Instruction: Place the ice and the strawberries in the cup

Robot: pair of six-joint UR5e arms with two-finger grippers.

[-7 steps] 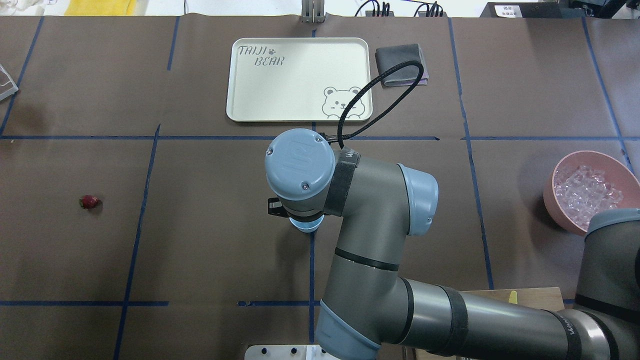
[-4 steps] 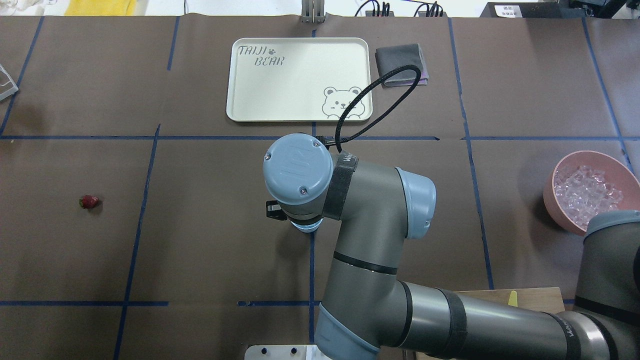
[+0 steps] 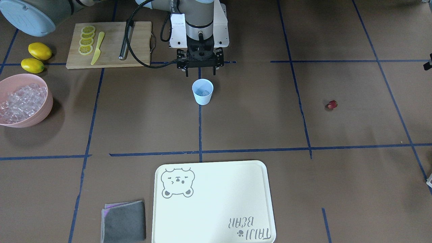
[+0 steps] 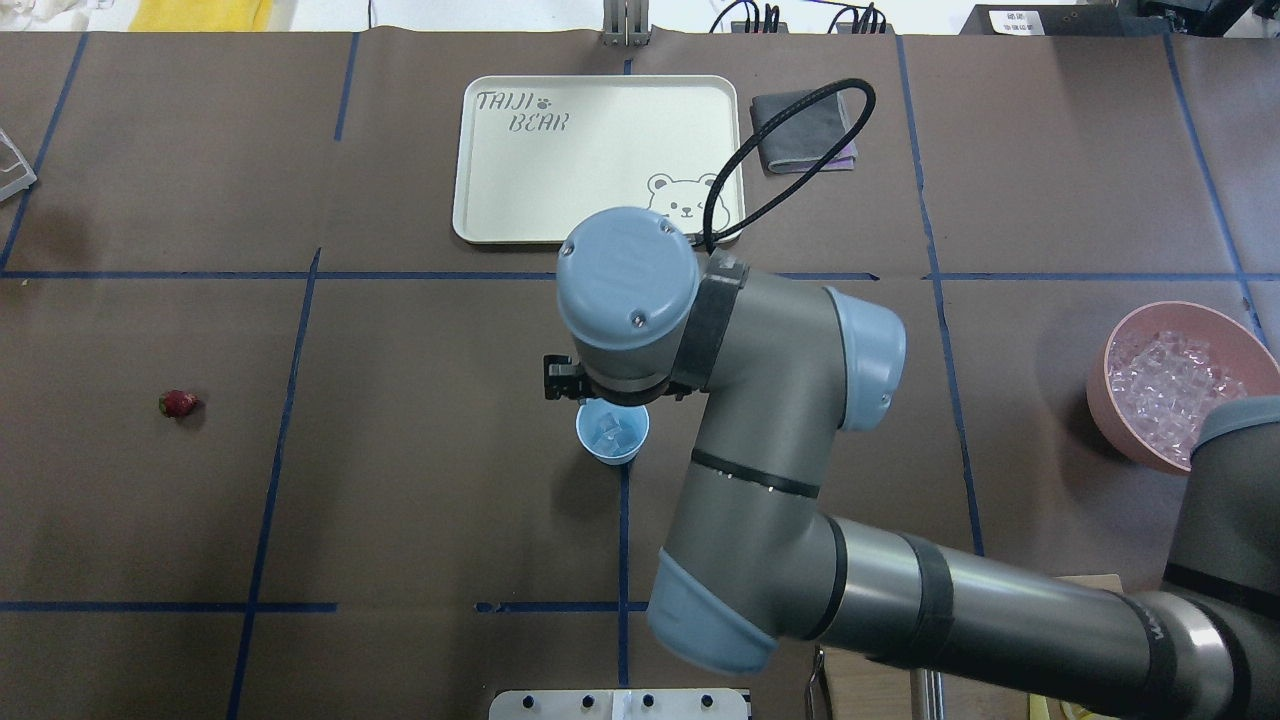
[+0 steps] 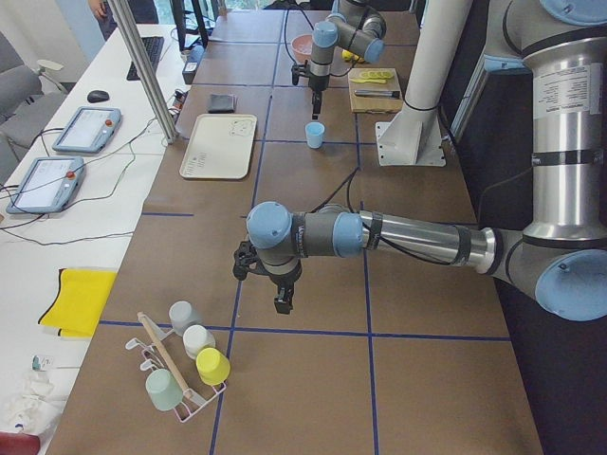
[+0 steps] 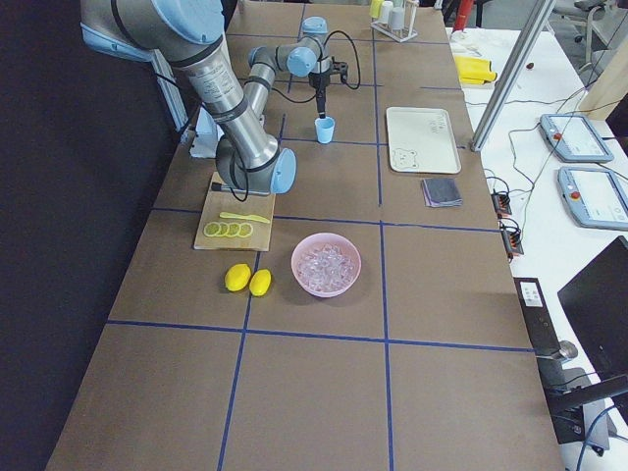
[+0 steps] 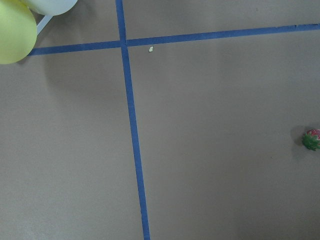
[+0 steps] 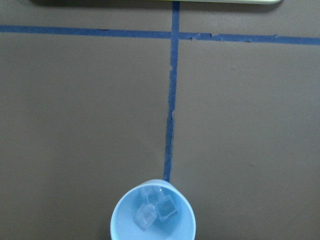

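The right gripper (image 3: 200, 73) is hanging with its two fingers spread apart and nothing between them, raised clear of the small pale light-blue plastic tumbler (image 3: 203, 92), which is sitting upright on a blue tape line at the middle of the brown table (image 3: 256, 111). In the right wrist view the tumbler is showing at the six o'clock edge, and three small clear glassy ice cubes (image 8: 154, 212) are lying inside it, touching each other.

Taking the overhead view as the clock face with the tumbler at its centre, the small dark red strawberry (image 4: 178, 403) is lying alone on the table at nine o'clock, well apart. The large pink bowl (image 4: 1118, 415) is sitting at three o'clock, also well apart, heaped with more of the clear cubes. A cream rectangular tray (image 4: 600, 230) printed with a bear is lying at twelve o'clock, with a folded grey cloth (image 4: 800, 125) just beside its right end.

The left gripper (image 5: 282, 296) is appearing only in the side view along the table, pointing down near a rack of cups (image 5: 185, 365); whether its fingers are apart or together cannot be told. Its wrist camera is catching the strawberry at the three o'clock edge.
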